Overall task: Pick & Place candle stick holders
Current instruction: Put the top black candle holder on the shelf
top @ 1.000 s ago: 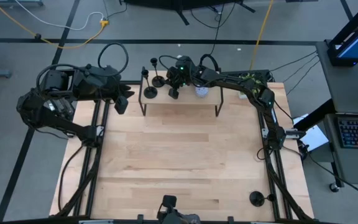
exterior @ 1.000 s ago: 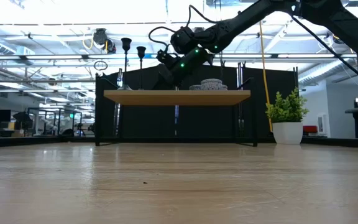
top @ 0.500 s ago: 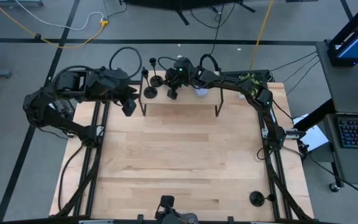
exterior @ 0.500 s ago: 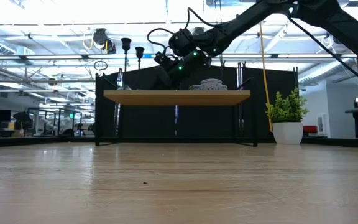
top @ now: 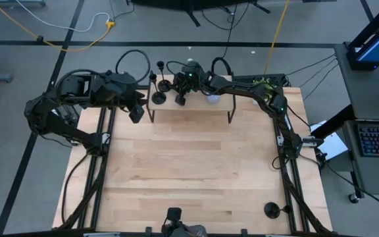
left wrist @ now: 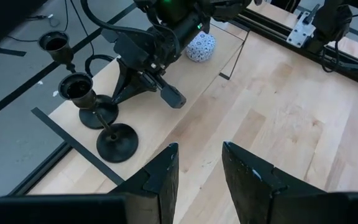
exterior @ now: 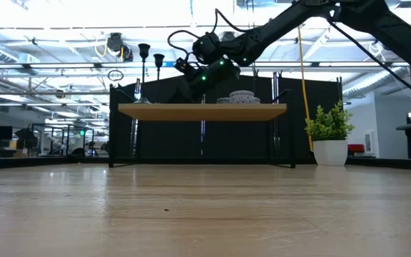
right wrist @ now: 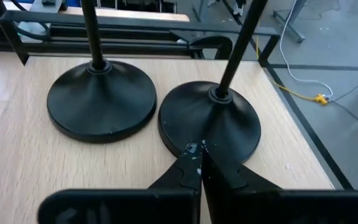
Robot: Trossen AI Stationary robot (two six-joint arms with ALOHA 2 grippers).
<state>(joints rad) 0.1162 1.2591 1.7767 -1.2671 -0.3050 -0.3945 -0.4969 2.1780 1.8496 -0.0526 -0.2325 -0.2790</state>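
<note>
You are risking a knock-over here. The right gripper [right wrist: 196, 152] is sitting with its fingers pressed together and holding nothing, its tip lying at the rim of the disc base of one candle stick holder [right wrist: 229, 124]. Whether the tip is touching the disc or hanging just over it, I cannot tell. If you are driving forward with the fingers closed like this, you are likely pushing the base instead of taking the stem. These holders look tall and thin on a small foot, so a shove low down could be tipping one.

The second holder [right wrist: 101, 102] is standing just beside the first, so a slide or a lean could be carrying it along too. Both are sitting at the left end of the raised shelf [right wrist: 5, 124], close to its edge, with open floor beyond. Opening the fingers this close may also be nudging the disc.

The stem you are wanting is rising just beyond the closed tip, slightly to one side of it, not between the fingers.

The left gripper [left wrist: 197, 165] is waiting left of the shelf, fingers apart and empty. A patterned white puck [left wrist: 201, 46] is resting farther right on the shelf. The third holder [top: 272, 210] is standing at the near right corner of the table, well apart from both grippers.
</note>
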